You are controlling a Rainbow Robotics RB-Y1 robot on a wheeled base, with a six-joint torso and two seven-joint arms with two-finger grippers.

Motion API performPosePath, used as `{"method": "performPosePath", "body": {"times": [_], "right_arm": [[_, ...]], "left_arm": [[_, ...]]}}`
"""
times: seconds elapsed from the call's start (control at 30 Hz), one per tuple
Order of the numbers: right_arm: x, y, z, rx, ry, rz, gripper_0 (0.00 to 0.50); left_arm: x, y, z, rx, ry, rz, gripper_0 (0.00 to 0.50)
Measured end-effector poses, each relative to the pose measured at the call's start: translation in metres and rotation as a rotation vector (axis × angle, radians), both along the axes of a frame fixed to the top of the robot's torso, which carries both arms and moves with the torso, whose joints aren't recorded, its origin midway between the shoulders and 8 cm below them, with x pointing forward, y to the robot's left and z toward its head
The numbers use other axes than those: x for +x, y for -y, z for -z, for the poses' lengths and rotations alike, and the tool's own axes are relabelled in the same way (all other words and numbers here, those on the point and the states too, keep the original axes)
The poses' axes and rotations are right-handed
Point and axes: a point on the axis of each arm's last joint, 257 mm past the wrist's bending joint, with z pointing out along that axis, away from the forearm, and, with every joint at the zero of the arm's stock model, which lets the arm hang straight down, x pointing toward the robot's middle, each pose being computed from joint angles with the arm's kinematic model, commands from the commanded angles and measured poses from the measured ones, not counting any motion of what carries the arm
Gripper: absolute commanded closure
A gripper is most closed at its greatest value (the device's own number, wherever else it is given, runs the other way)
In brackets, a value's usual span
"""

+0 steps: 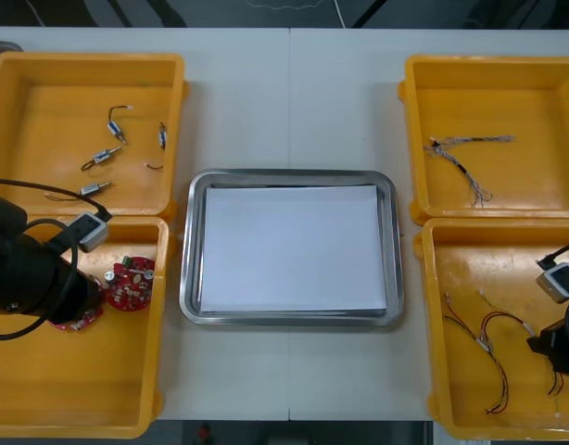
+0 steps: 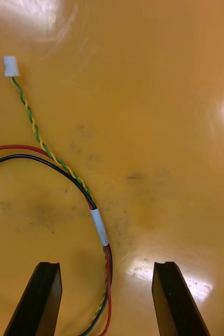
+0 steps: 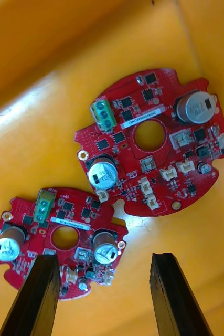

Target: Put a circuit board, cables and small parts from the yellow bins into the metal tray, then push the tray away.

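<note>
Circuit board [image 3: 64, 239], the nearer of two round red ones in the near-left yellow bin [image 1: 44, 389], lies flat under the left gripper [image 3: 104, 258] but off-centre, with one finger [image 3: 35, 299] overlapping its edge. That gripper is wide open and empty, so a sideways shift looks needed. The right gripper [image 2: 106, 265], also spread and empty, hovers over a red and black cable [image 2: 99, 226].

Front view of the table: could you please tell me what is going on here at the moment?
The left gripper is open over two round red circuit boards in the near left yellow bin. The right gripper is open over a thin bundle of red, black and yellow-green cables in the near right yellow bin. Nothing is gripped, and the shiny metal tray between the bins, white inside, holds nothing yet.
</note>
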Motion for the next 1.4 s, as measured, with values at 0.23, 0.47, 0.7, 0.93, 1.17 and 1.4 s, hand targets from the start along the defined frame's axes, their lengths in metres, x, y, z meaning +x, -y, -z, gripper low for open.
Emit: {"method": "performPosePath", "body": {"times": [0.23, 0.47, 0.7, 0.93, 1.17, 1.4], "right_arm": [[0.002, 0.006, 0.014, -0.019, 0.01, 0.005, 0.0], [0.003, 0.002, 0.021, -0.036, 0.01, -0.015, 0.0], [0.009, -0.003, 0.02, -0.034, 0.014, -0.025, 0.0], [0.011, -0.002, 0.02, -0.034, 0.016, -0.024, 0.5], [0.012, -0.002, 0.02, -0.034, 0.017, -0.023, 0.5], [0.01, -0.002, 0.013, -0.037, 0.005, -0.026, 0.5]], "left_arm": [[0.0, 0.001, 0.014, 0.048, 0.007, 0.076, 0.0], [0.002, 0.001, 0.023, 0.04, 0.005, 0.072, 0.0], [0.002, -0.002, 0.031, 0.062, 0.009, 0.084, 0.0], [0.003, -0.003, 0.034, 0.06, 0.008, 0.082, 0.0], [0.004, -0.002, 0.043, 0.052, 0.013, 0.089, 0.497], [0.003, -0.007, 0.044, 0.063, 0.01, 0.088, 0.5]]}}
